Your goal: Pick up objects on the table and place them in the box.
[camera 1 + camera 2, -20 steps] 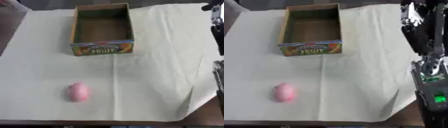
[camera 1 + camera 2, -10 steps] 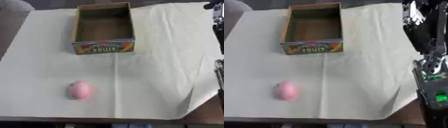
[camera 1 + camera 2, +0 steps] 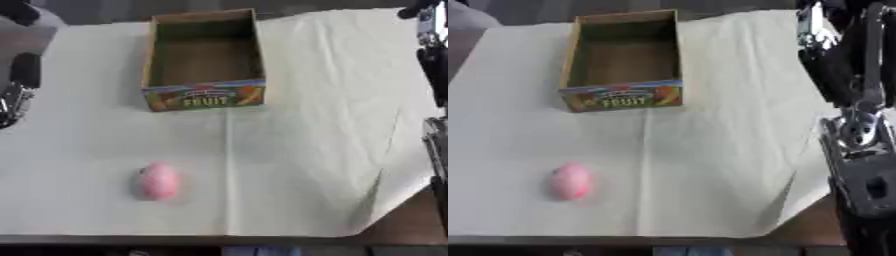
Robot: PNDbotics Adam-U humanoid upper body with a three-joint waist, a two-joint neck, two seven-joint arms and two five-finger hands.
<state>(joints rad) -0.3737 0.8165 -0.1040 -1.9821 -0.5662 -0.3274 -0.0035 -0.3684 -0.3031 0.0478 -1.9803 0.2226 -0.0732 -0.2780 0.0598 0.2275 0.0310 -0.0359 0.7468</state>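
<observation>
— Near the front of the bench (image 3: 411, 235), on the pale sheet (image 3: 332, 100), lies the one thing left to move: a pink egg-shaped object (image 3: 159, 180), well apart from the cardboard fruit box (image 3: 203, 55) at the far side. That box looks empty.

— And the hands?

— Neither is near it. A dark piece of the left arm (image 3: 17, 87) shows at the left edge and the right arm (image 3: 859, 120) runs down the right side; whether the fingers on either are straight or curled, I cannot tell.

— So what might go wrong?

— It is rounded, so I judge it could roll if fingers touch one side first, perhaps toward the front edge just beyond it. The sheet is creased and lifted at the near right corner; an arm sweeping in low could drag it and shift both egg and box. The box is wide, but a release well off-centre could strike its rim and bounce out.
</observation>
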